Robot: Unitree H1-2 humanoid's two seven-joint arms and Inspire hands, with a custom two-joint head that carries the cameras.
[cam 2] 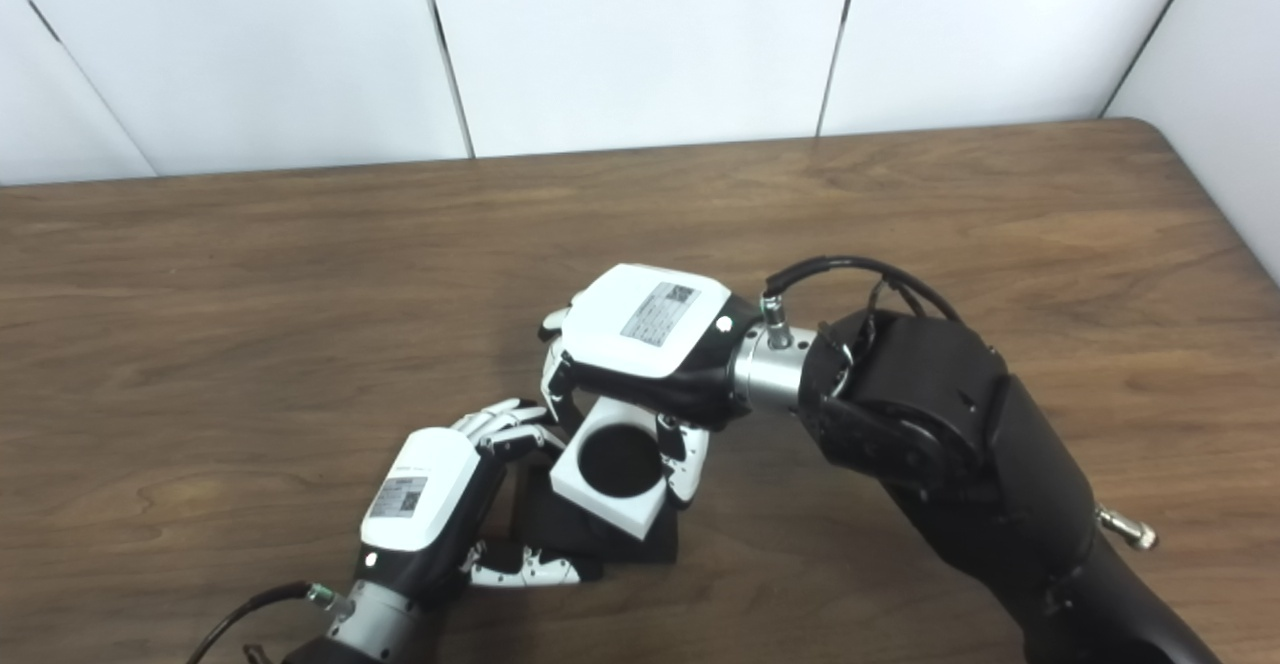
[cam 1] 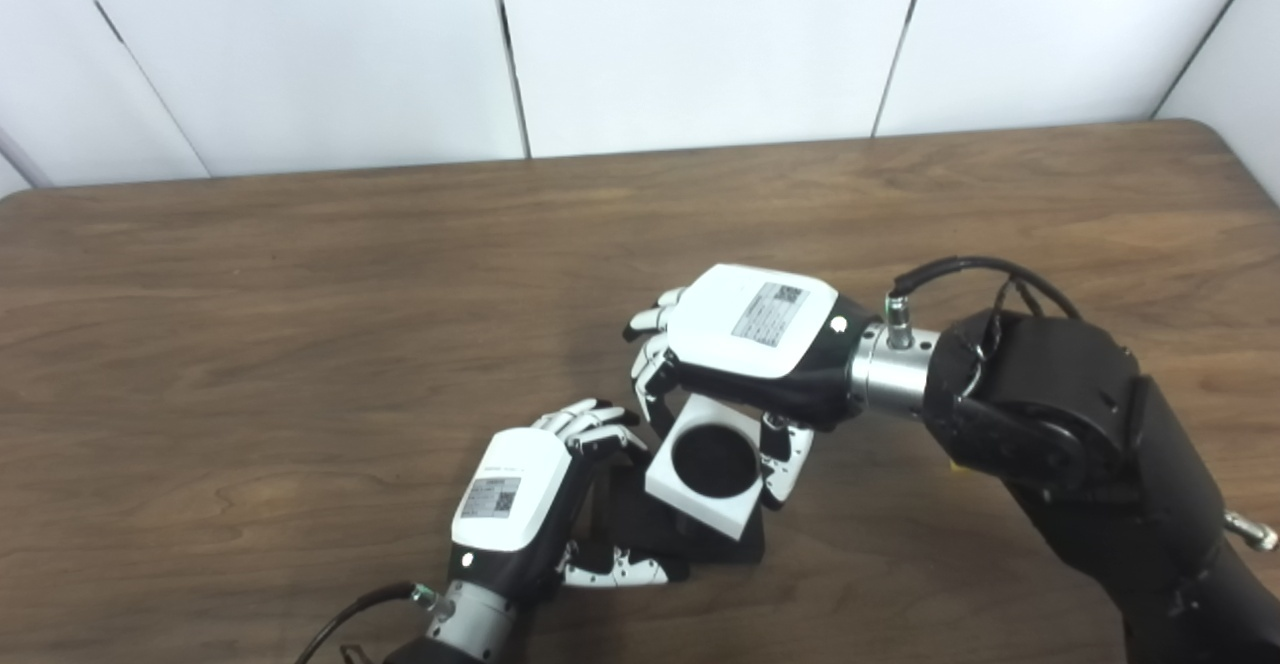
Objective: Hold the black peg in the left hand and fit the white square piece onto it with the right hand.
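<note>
White square piece (cam 1: 710,479): flat block with a round dark hole, tilted, grasped by right hand (cam 1: 745,344). Black peg (cam 1: 690,534): dark base at its 7 o'clock, clasped by left hand (cam 1: 530,499) on wooden table (cam 1: 300,344).

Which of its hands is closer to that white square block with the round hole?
Right. The right hand grips the white square piece from above; the left hand sits beside it, lower left, on the black peg.

bare table (cam 1: 300,344) all around hands
</note>
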